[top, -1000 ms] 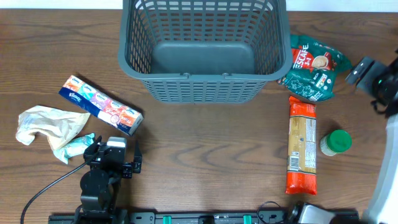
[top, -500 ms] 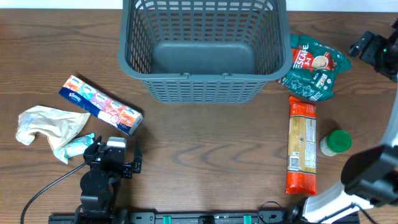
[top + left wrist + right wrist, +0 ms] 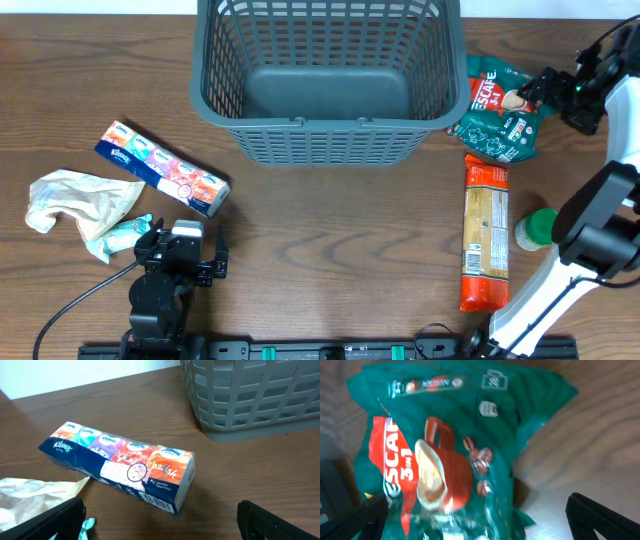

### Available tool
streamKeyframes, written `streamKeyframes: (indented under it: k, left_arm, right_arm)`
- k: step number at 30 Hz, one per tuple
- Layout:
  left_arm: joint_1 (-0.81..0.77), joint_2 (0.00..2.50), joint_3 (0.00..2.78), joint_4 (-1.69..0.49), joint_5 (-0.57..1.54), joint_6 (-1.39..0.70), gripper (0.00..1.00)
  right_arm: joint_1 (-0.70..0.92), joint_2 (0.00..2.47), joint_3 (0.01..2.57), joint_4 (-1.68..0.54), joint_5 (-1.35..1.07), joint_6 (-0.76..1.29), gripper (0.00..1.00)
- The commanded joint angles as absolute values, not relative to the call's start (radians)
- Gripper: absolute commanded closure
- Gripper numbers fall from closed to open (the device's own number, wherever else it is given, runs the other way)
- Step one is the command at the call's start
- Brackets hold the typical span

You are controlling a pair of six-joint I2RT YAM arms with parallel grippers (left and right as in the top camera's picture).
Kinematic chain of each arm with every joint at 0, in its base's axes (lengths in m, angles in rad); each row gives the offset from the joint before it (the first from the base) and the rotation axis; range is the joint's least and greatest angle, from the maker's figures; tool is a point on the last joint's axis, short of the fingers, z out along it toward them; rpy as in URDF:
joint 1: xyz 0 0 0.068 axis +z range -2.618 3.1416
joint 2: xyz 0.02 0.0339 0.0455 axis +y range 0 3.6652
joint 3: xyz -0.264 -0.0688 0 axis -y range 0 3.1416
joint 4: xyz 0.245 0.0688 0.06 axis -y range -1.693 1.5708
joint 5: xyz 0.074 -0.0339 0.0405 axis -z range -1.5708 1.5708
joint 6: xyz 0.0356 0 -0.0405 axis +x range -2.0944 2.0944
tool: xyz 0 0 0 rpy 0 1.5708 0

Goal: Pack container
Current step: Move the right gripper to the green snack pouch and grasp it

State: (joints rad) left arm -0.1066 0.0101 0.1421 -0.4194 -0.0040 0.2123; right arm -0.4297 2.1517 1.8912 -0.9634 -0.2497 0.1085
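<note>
right pincer (image 3: 560, 98) has swung in from the table's right edge and now hangs over the right edge of the green coffee bag (image 3: 500, 115). left pincer (image 3: 183, 245) hasn't moved, nor have the items.

both pincers have their jaws wide apart, with nothing between them.

hard to see:
- right wrist view is blurred, and the coffee bag's lettering is only partly readable.
- the jar (image 3: 540, 228) with a green lid is part covered by the right arm.
- container (image 3: 325, 130) has its far rim cut off at the top of the overhead view. the left wrist view shows only one corner of it.
- small teal thing (image 3: 125, 235) just left of the left pincer is half tucked under the crumpled wrapper (image 3: 75, 200), can't tell what it is.

counts: one container, one tissue pack (image 3: 120, 465), one coffee bag, one orange packet (image 3: 486, 235), one jar, one wrapper.

the container is empty. it sits well ahead and to the right of the left pincer, and left of the right pincer beyond the coffee bag. the tissue pack lies just ahead of the left pincer. the orange packet and jar are near the right pincer, on its near side.
</note>
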Motion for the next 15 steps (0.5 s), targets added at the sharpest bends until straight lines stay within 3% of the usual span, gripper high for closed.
streamKeyframes:
  k: [1,15]
  left_arm:
    - [-0.110,0.004,0.124,-0.421,-0.008,0.204,0.02]
    - [-0.110,0.004,0.124,-0.421,-0.008,0.204,0.01]
  right_arm:
    - [-0.429,2.175,1.901,-0.930,-0.335,0.076,0.01]
    - [-0.393,2.315,1.901,-0.905,-0.371,0.054,0.01]
